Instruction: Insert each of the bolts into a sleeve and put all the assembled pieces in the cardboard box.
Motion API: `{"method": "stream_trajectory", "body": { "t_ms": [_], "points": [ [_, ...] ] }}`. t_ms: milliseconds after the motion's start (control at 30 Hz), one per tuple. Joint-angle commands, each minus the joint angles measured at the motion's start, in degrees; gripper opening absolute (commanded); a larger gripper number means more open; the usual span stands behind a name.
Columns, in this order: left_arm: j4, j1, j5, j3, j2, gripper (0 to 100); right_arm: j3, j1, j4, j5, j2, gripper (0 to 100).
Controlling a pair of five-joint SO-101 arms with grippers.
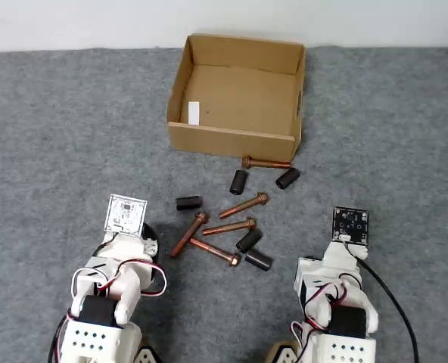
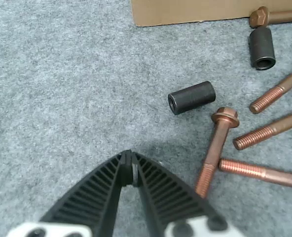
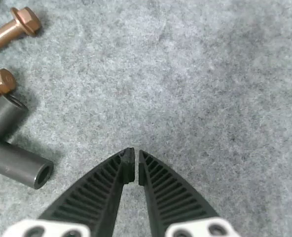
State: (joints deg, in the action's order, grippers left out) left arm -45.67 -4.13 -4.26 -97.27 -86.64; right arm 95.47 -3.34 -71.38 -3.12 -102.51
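High view: copper bolts (image 1: 243, 206) and black sleeves (image 1: 188, 203) lie loose on the desk (image 1: 57, 151); rigid, smooth, probably roll-prone. Grasp mid-shank. Left and right jaws clenched, empty.

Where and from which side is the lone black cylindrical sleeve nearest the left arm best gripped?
Grip the black cylindrical sleeve at mid-length, from above, closing across its curved sides. It lies on its side on the grey carpet, clear of the copper bolt beside it, with bare carpet along both flanks. The shut left gripper sits nearest.
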Motion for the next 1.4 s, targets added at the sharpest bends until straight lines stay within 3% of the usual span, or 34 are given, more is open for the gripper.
{"method": "stream_trajectory", "body": {
  "t_ms": [0,233,667,1167,1367],
  "points": [
    [-0.26,0.35,0.09,0.4,-0.35,1,0.97,-0.31,0.4,0.53,-0.4,0.9],
    [-0.26,0.35,0.09,0.4,-0.35,1,0.97,0.22,0.4,0.35,-0.57,0.9],
    [-0.26,0.35,0.09,0.4,-0.35,1,0.97,11.65,-3.21,0.53,-0.66,0.9],
    [-0.26,0.35,0.09,0.4,-0.35,1,0.7,9.98,-2.42,0.7,-1.01,0.9],
    [-0.26,0.35,0.09,0.4,-0.35,1,-10.9,9.71,4.0,0.0,-0.4,0.8]
  ]
}}
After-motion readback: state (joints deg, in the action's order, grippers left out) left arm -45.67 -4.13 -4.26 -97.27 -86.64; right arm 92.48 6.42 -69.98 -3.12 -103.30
